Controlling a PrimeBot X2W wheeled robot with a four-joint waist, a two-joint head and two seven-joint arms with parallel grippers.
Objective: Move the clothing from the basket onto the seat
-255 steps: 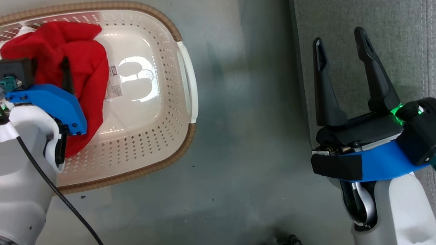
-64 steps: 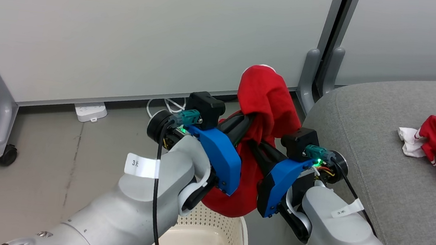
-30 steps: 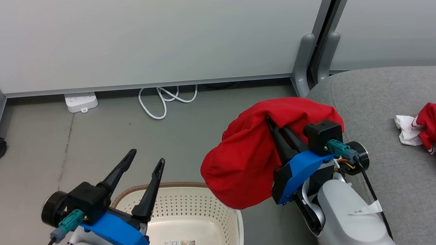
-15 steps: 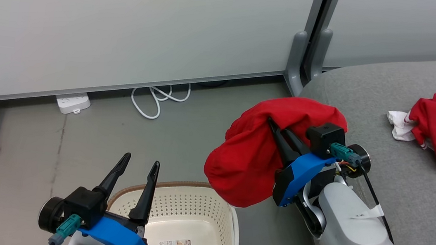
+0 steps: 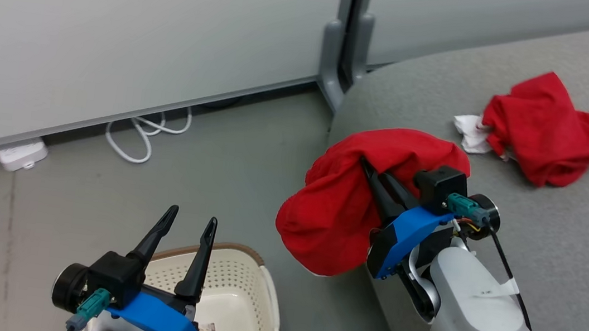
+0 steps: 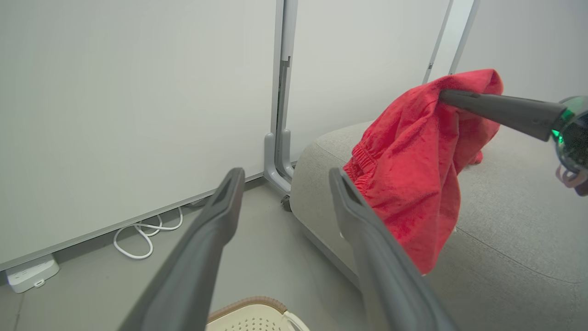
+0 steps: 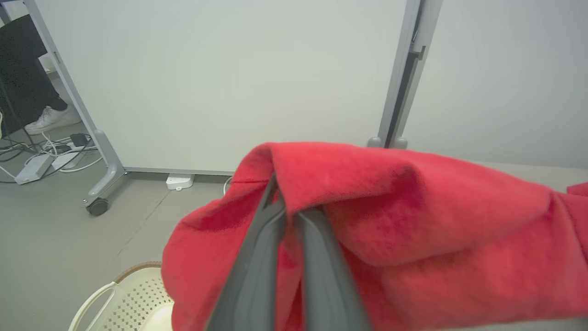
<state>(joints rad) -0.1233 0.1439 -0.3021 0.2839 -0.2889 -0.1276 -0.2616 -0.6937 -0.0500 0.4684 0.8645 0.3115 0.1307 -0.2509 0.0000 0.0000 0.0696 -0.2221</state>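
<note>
right gripper [image 5: 367, 169] is clamping shut on the red garment [image 5: 332, 221], holding it at the seat [image 5: 544, 235] edge; next move, probably: reaching further over, then releasing; left gripper [image 5: 193, 216] is hovering spread, empty, above the basket [image 5: 258, 279]

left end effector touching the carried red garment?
Apart. Head view shows bare floor between the open left end effector and the red garment, which hangs from the right end effector.
</note>
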